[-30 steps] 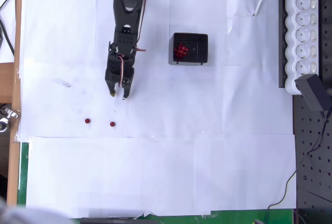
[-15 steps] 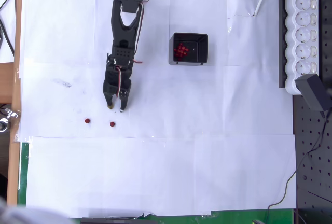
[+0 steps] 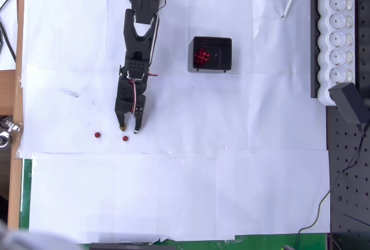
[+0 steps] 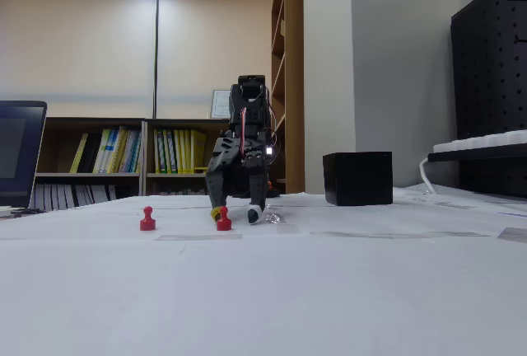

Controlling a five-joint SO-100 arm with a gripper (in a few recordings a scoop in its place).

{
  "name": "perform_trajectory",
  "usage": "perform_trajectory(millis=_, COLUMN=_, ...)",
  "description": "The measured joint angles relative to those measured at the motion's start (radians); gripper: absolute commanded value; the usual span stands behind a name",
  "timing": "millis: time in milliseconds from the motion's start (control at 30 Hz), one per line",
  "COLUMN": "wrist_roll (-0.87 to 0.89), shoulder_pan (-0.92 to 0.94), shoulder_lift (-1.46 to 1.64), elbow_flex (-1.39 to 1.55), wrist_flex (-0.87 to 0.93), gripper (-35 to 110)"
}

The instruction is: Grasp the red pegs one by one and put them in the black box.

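In the overhead view my gripper [image 3: 129, 128] is sitting just above the right-hand peg [image 3: 125, 138]; another peg [image 3: 97, 135] is lying left of it. The box [image 3: 222, 59], upper right, is holding more pegs [image 3: 200, 57]; power strip [image 3: 338, 36] far right.

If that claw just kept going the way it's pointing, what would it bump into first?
Most likely the nearer red peg, which stands just past the open claw in the overhead view. The other red peg sits off to the side. How high the fingertips are is hard to judge.

Matt white paper [image 3: 231, 163] sheets on table; glossy red pegs [image 4: 223, 221]; black plastic box [image 4: 357, 178].
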Motion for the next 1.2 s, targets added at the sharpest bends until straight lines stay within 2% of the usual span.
perform_trajectory(millis=967, wrist_roll=0.017, shoulder_pan=0.023, shoulder_lift=0.12, elbow_flex=0.153, wrist_flex=-0.006, gripper=12)
perform_trajectory(millis=1200, wrist_roll=0.017, shoulder_pan=0.023, shoulder_lift=0.13, elbow_flex=0.166, wrist_flex=-0.006, gripper=0)
